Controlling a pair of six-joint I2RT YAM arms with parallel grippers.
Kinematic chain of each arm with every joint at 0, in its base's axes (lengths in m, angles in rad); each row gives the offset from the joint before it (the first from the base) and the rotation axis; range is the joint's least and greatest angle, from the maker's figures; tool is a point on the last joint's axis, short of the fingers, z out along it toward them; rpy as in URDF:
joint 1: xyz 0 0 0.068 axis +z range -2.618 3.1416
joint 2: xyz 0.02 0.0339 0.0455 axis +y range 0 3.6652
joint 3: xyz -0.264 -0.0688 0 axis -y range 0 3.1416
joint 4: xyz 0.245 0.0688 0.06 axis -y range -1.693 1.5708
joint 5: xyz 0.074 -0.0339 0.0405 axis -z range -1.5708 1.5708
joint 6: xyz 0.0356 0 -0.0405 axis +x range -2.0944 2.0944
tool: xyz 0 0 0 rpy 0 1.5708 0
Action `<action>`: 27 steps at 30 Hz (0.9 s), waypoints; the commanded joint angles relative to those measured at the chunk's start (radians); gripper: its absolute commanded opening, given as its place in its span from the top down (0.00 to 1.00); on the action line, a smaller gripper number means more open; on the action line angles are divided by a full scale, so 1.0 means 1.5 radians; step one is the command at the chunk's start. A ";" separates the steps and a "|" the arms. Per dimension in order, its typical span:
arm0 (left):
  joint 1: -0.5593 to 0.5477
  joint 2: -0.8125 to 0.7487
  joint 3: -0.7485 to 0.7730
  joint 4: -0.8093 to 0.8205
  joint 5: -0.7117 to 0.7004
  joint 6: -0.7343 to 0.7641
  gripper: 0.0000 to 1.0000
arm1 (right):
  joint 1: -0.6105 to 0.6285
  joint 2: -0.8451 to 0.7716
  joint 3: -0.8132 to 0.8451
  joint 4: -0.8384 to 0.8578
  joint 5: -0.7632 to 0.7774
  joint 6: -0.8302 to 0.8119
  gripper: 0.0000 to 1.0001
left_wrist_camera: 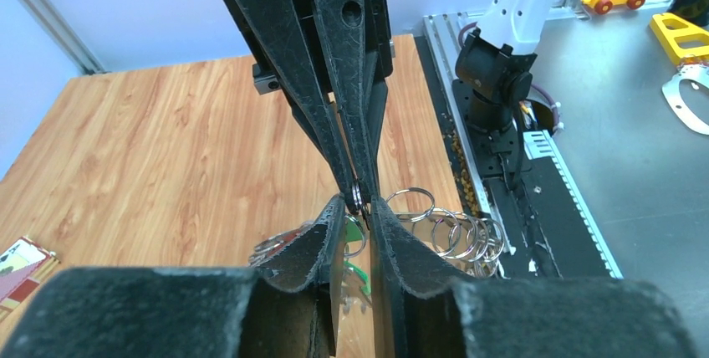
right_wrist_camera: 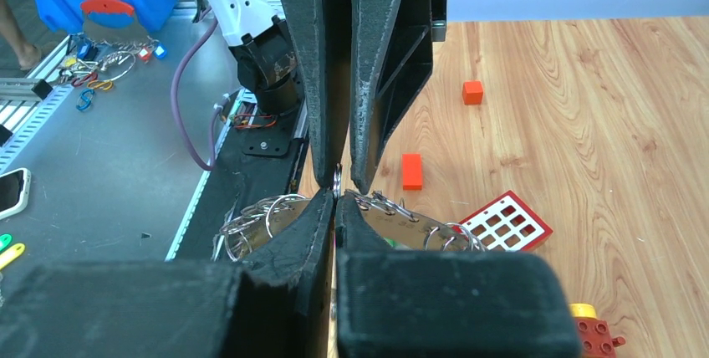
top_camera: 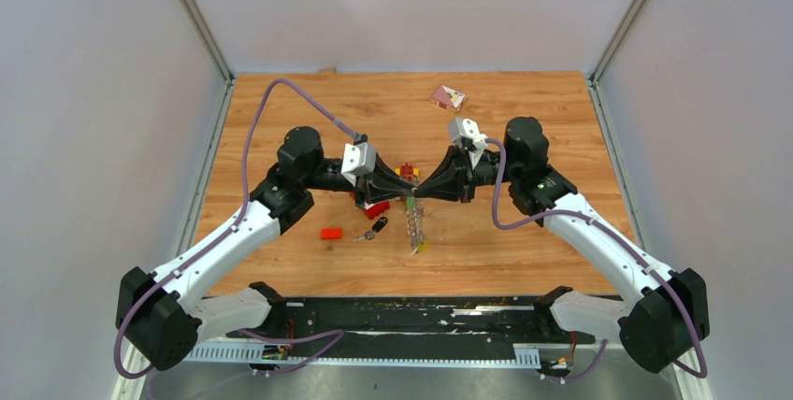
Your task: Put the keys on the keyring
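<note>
Wood-grain tabletop (top_camera: 524,250), enclosed by pale walls, carries both arms, whose fingertips meet nose to nose above its middle.

Item under inspection: the keyring (top_camera: 415,224) is a cluster of thin silver split rings and small silver keys. It hangs straight down from the point where the fingertips meet. Whether its lower end rests on the wood cannot be told. A green key head (left_wrist_camera: 358,274) shows among the rings.

The right gripper (right_wrist_camera: 336,199) is clenched, its fingertips pinched on one thin ring at the top of the cluster. The other rings fan out to either side beneath its fingers.

The left gripper (left_wrist_camera: 356,207) has its jaws a narrow way apart. Its tips face the right gripper's tips and flank the pinched ring. The ring does not fill the gap, and whether either pad touches it cannot be told.

A loose key (top_camera: 377,227) with a black head lies flat on the wood on the base side of the left gripper's fingers, near the hanging cluster but apart from it. A red brick (top_camera: 331,233) lies further out on the left arm's side of that key. A red-and-yellow toy (top_camera: 405,172) sits just beyond the meeting fingertips, on the far side.
</note>
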 commanded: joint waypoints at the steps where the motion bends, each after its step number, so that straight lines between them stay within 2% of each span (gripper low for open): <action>1: 0.001 -0.012 -0.008 -0.004 -0.011 0.008 0.75 | -0.003 -0.012 0.019 0.019 -0.002 -0.013 1.00; 24: 0.001 0.009 -0.003 0.015 -0.014 -0.036 0.83 | -0.002 -0.005 0.016 0.010 0.007 -0.031 1.00; 26: 0.001 0.014 -0.002 0.025 -0.011 -0.047 0.89 | -0.002 -0.002 0.015 0.010 0.009 -0.032 1.00; 27: 0.002 0.014 -0.002 0.025 -0.010 -0.048 0.95 | -0.002 -0.002 0.015 0.009 0.008 -0.034 1.00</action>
